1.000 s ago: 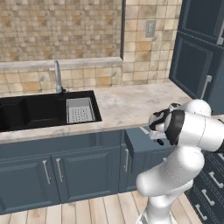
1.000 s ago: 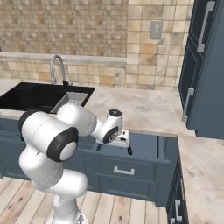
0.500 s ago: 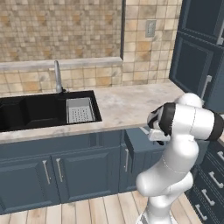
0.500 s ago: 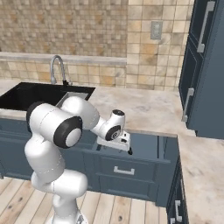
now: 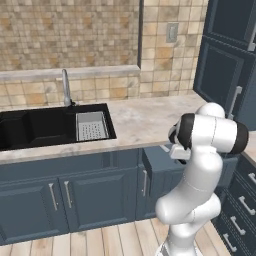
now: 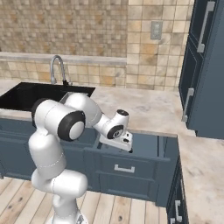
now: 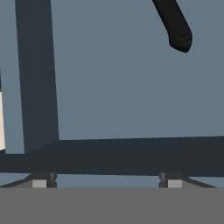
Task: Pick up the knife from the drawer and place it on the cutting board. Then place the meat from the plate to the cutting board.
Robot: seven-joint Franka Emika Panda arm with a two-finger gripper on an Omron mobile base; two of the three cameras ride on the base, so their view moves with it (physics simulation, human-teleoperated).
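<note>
I am on the first step, fetching the knife (image 7: pixel 175 26) out of the drawer (image 6: pixel 131 168). The drawer stands pulled out from the cabinet run under the bench (image 6: pixel 148 109), to the right of the sink (image 5: pixel 50 125), and my arm is bent down so the pincer (image 6: pixel 127 142) sits at the drawer's opening, just above its interior.

In the hand view I look along the pincer (image 7: pixel 107 181) onto the drawer's flat blue-grey floor. Its two fingertips (image 7: pixel 39 181) stand well apart at the bottom of that view, with nothing between them, so I read it as spread and empty. The knife's dark handle lies on the drawer floor toward the upper right of that view, well away from the gap between the tips; the blade runs out of frame, so I cannot say which way it points. A darker inner wall of the drawer crosses in front of the tips.

I judge the grasp has not begun. The next move calls for shifting the hand toward that handle until it lies centred between the tips, turning the wrist so the fingers straddle it across its width, then lowering and closing. The drawer is shallow, so I would descend gently to avoid driving the tips into the floor or clipping the wall.
</note>
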